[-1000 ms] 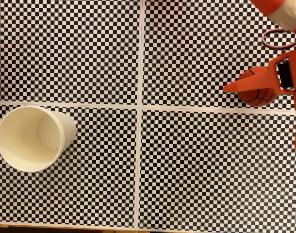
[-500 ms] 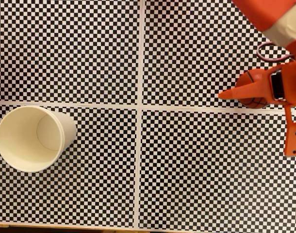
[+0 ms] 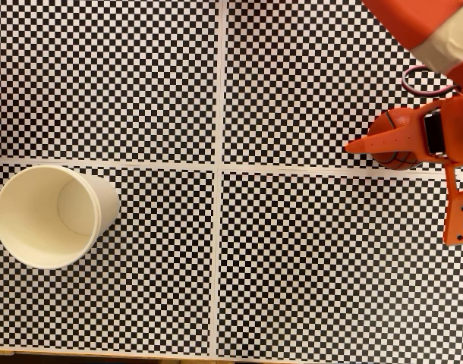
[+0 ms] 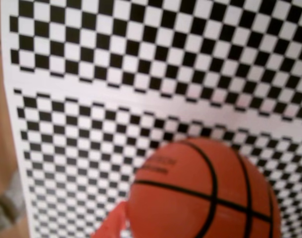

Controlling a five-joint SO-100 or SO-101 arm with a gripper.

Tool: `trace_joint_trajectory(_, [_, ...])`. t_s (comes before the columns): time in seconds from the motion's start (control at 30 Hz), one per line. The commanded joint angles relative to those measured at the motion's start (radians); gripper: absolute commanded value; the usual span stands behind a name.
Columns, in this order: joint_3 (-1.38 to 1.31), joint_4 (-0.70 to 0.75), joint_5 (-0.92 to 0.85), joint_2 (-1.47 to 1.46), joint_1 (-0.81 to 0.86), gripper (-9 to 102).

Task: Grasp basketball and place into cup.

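Gripper (image 3: 383,145) seen at the right edge of the fixed view, its orange pointed finger (image 3: 368,142) lying across the top of the basketball (image 3: 402,157) and pointing left. Second finger hidden beneath the wrist body; whether the jaws are spread or pinching the ball cannot be told from either view.

In the wrist view the basketball (image 4: 203,193) is seen close up, low and right of centre, black seams sharp, with an orange fingertip (image 4: 111,225) showing at its lower left, touching or just beside it. Contact on the far side is not visible.

Ball rests on the checkered mat (image 3: 292,258), just above the white horizontal strip (image 3: 315,169) in the fixed view. Paper cup (image 3: 45,216) stands upright, mouth open to the camera, well apart at the far left and just below the same strip.

Step judged to be the closing of the grasp; lift not yet begun.

Notes for doing it well: the ball should be centred between the fingers before closure, since a round toy is likely to squirt out if pinched off its widest line. Closure is best made slowly and checked for firm hold before lifting. The carry should be made high enough to clear the cup rim (image 3: 95,227), and release made only once the ball is over the mouth.
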Motion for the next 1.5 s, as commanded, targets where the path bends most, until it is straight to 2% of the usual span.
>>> trace_joint_trajectory(0.0, [-0.014, -0.002, 0.009, 0.005, 0.011, 44])
trace_joint_trajectory(0.27, [0.006, -0.002, 0.02, 0.005, 0.018, 31])
trace_joint_trajectory(0.47, [0.037, -0.002, 0.037, 0.014, 0.023, 14])
trace_joint_trajectory(0.77, [0.089, -0.002, 0.054, 0.074, 0.057, 0])
trace_joint_trajectory(1.03, [0.084, -0.002, 0.032, 0.153, 0.163, 0])
trace_joint_trajectory(1.47, [0.029, -0.002, -0.201, 0.322, 0.437, 0])
